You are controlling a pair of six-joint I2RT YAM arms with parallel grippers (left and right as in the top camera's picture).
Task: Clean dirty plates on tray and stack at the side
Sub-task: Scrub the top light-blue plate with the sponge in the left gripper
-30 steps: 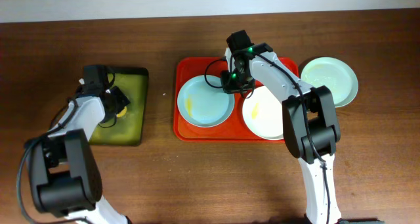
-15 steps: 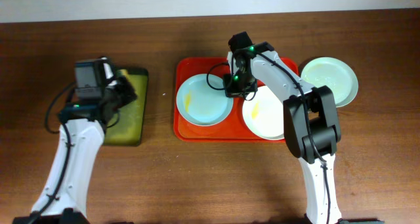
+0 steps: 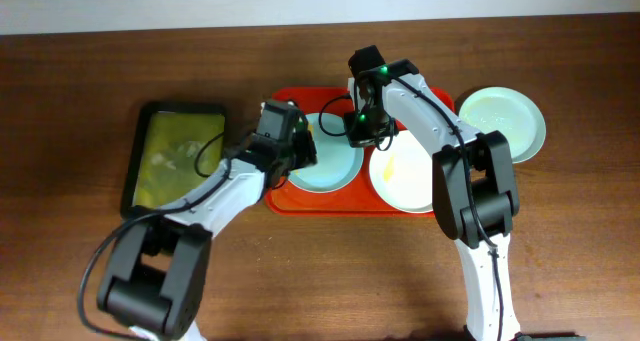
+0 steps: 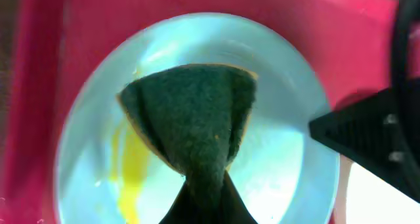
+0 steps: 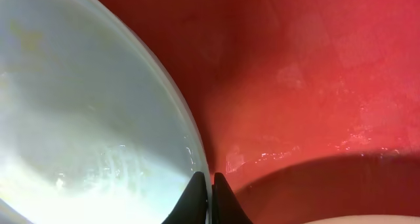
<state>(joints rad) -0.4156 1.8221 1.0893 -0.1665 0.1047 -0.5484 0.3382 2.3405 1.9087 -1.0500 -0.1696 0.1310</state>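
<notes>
A pale mint-green plate (image 3: 330,161) with a yellow smear (image 4: 131,168) lies at the left of the red tray (image 3: 285,196). My left gripper (image 3: 298,141) is shut on a dark green sponge (image 4: 190,122) and holds it over this plate (image 4: 289,152). My right gripper (image 3: 362,131) is shut on that plate's right rim (image 5: 190,138), its fingers (image 5: 210,188) pinching the edge above the tray floor (image 5: 308,66). A white plate (image 3: 405,171) with a faint yellow smear lies at the right of the tray. Another mint plate (image 3: 502,123) sits on the table right of the tray.
A smaller black tray (image 3: 180,156) with yellow-green liquid stands at the left on the brown wooden table (image 3: 320,271). My right gripper's black body (image 4: 374,142) shows at the right of the left wrist view, close to the sponge.
My left arm has swung right from the black tray to the mint plate on the red tray, carrying the sponge. The right arm has stayed on the plate's rim.
</notes>
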